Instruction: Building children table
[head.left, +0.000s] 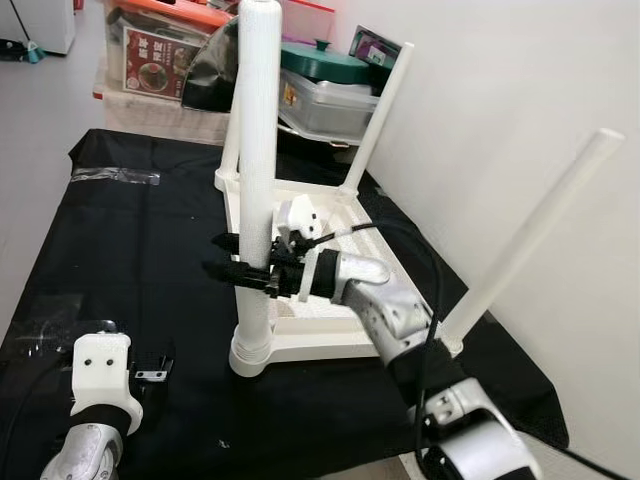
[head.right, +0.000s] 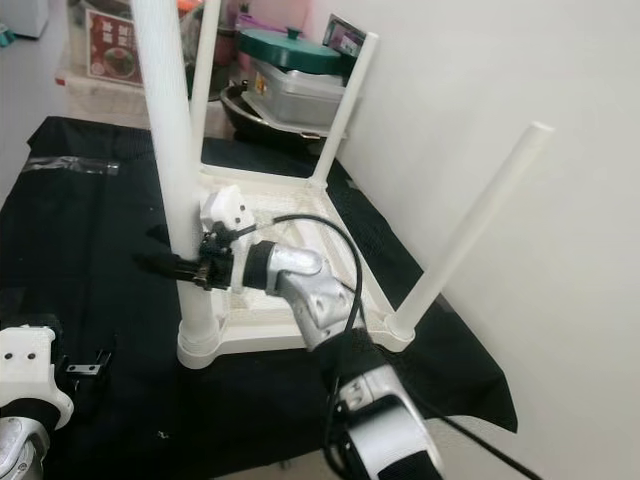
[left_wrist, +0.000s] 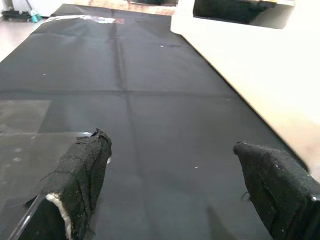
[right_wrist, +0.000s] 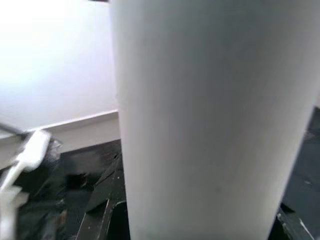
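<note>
My right gripper is clamped around the near table leg, about a third of the way up it, one black finger passing on each side of the white tube and the tips poking out past it on the side away from my wrist. That leg stands upright in the corner socket of the upside-down white table top, which lies flat on the black cloth directly below my right gripper, its underside with raised ribs facing up. In the right wrist view the leg sits pressed up close against the camera, a broad pale column with the black cloth dark behind it. Beyond my right gripper, two more legs rise from the far corners of the top: one leans a little toward the wall, the other is mostly hidden behind the leg I hold. A fourth leg slants steeply outward from the corner beside my right elbow. My left gripper hovers low over the bare black cloth, well apart from the table top, its two padded fingers spread wide with nothing between them; the pale edge of the table top runs along one side ahead of it. Past the cloth sit a green-lidded pot and a clear plastic box
</note>
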